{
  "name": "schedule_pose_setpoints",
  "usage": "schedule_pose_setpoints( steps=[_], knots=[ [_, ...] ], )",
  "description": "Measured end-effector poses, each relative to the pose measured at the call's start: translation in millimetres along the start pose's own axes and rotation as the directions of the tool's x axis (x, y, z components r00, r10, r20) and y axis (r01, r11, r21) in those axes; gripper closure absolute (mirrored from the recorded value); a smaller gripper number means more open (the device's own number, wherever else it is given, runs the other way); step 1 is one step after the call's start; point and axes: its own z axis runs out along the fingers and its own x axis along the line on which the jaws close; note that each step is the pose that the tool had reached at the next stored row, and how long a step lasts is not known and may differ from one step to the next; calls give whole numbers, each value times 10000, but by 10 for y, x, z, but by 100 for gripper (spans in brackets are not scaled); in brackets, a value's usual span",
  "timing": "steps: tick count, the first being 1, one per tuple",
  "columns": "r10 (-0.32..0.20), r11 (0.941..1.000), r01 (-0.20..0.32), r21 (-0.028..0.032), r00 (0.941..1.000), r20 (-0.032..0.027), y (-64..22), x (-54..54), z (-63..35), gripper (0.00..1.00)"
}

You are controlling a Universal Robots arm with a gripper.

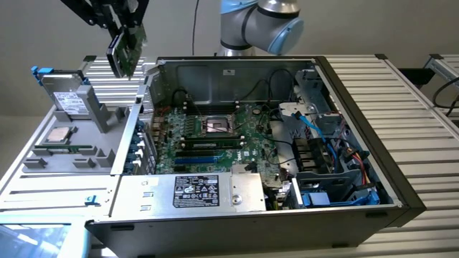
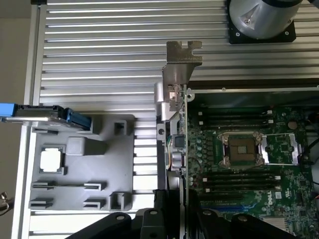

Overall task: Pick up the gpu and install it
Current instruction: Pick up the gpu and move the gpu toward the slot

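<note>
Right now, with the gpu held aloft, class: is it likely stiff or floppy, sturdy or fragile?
Probably stiff: the gpu hangs flat from the jaws without sagging. Likely fragile: bare components show along its edge. Its bracket may snag.

**Gripper aloft, card clamped**

We see our black linkage-fingered gripper (image 1: 123, 29) hanging above the open grey computer case (image 1: 215, 78), pinching the gpu (image 1: 127, 51), a flat green circuit card, edge-on. Our silver-and-blue jointed arm (image 1: 262, 24) stands behind that case.
</note>
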Motion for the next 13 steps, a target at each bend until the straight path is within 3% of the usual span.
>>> schedule_pose_setpoints(
  steps=[13],
  knots=[
    [5, 10000, -5, 2, 10000, -28, 24, -591, 9, 72]
  ],
)
